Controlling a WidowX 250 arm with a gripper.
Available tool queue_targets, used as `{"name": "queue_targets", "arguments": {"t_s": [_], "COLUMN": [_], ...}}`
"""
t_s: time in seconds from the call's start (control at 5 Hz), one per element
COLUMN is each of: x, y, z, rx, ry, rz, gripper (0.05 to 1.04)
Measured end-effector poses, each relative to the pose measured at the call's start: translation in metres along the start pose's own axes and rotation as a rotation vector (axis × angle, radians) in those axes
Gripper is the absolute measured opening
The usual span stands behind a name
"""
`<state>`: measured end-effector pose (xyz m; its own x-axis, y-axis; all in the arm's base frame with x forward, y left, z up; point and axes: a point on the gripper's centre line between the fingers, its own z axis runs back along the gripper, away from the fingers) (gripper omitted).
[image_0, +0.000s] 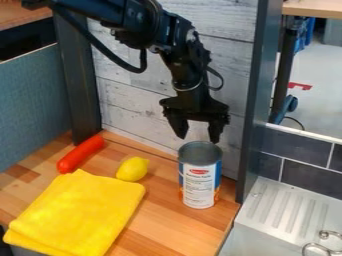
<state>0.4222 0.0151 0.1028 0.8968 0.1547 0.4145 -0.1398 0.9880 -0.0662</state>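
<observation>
Gripper (198, 139) parted above a label-wrapped can (200, 185) at the counter's back right corner

The black arm (147, 25) comes in from the upper left, and its gripper hangs pointing down over the wooden counter (163, 222). Its two fingers stand wide apart and have hold of nothing. The can is the nearest thing to them, upright just below the fingertips; whether they touch its rim cannot be told. Its top is grey, and its label is white with blue and orange parts.

To the can's left, toward the back edge, lies a lemon (132, 169). Farther left, near the back left corner and the foot of a dark post (75, 75), a red sausage-shaped object (81, 153) lies at a slant. A folded yellow cloth (77, 215) spreads across the front left part of the counter, its far corner just beside the red object and its right side close to the lemon.

Whitish wood planks (133, 107) rise behind the back edge. Beyond the right edge are a ribbed metal drainboard (287, 210) and dark grey tiles (307, 177); a blue-green panel (33, 105) stands at the left.
</observation>
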Motion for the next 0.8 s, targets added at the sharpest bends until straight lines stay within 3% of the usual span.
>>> {"name": "queue_targets", "arguments": {"t_s": [0.4,0.8], "x": [-0.013,-0.034], "y": [0.005,0.001], "z": [-0.008,-0.014], "rx": [0.042,0.021], "ry": [0.034,0.053], "rz": [0.001,0.012], "gripper": [1.001,1.001]}}
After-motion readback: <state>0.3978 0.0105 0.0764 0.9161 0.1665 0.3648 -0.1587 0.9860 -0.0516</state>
